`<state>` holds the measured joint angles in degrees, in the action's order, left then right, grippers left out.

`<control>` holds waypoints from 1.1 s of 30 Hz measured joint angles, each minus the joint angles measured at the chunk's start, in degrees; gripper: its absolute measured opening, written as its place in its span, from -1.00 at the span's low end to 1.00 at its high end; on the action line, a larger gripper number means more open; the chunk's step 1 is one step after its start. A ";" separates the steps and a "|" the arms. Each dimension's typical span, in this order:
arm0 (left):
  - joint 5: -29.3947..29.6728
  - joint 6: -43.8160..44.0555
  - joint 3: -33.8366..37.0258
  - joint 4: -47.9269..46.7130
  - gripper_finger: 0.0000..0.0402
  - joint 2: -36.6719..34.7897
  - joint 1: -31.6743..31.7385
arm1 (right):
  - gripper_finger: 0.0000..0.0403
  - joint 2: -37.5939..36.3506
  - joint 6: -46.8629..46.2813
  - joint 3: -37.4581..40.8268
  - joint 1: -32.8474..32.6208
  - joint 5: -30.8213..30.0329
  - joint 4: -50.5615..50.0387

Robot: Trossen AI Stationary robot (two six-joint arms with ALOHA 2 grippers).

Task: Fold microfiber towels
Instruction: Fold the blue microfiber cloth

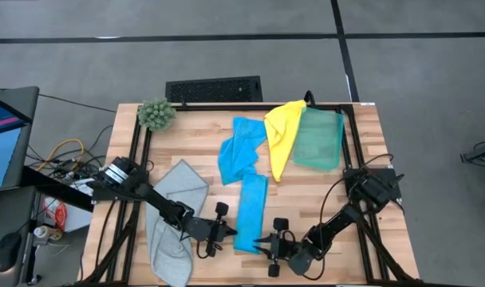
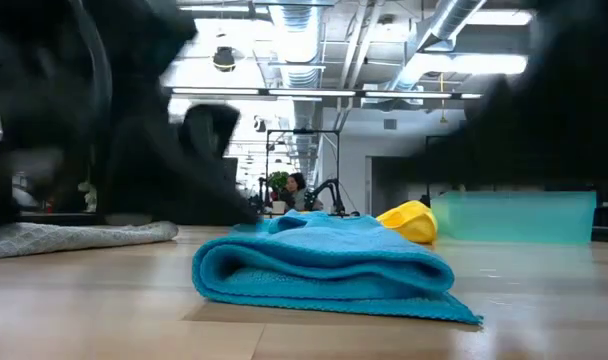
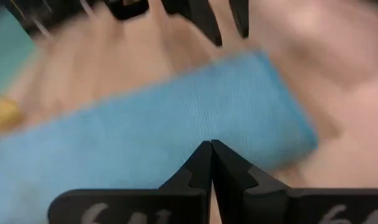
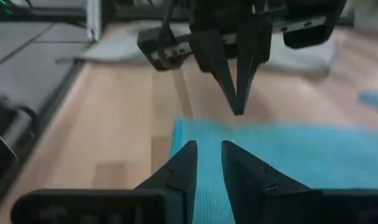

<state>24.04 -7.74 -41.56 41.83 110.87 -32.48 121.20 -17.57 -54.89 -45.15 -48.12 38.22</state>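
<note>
Where no writing reads — folded blue towel (image 1: 251, 212), left end effector (image 1: 229, 229) closed.

A bright blue towel (image 1: 253, 210) is lying folded into a long narrow strip near the table's front edge, while a second blue towel (image 1: 240, 149) is lying crumpled just behind it. A yellow towel (image 1: 281, 134) is draping over the edge of a teal green plastic bin toward the back right. A larger pale grey towel (image 1: 173, 219) is sprawling rumpled at the front left.
</note>
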 joint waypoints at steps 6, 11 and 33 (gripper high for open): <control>0.37 -2.76 -0.06 -0.34 -0.97 -7.13 -2.63 | -0.49 -6.59 8.81 -0.08 -0.29 0.95 -3.01; -6.80 -6.47 -0.07 -3.27 -0.71 -8.17 -5.90 | -0.29 -6.07 10.11 0.00 -0.63 9.11 -7.54; -0.94 -15.53 -8.47 -3.77 0.19 7.90 -5.29 | 0.19 5.25 4.03 -0.42 0.92 10.80 -1.38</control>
<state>23.10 -23.27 -50.03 38.06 118.76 -37.77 126.45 -13.54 -55.32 -44.23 -37.32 36.83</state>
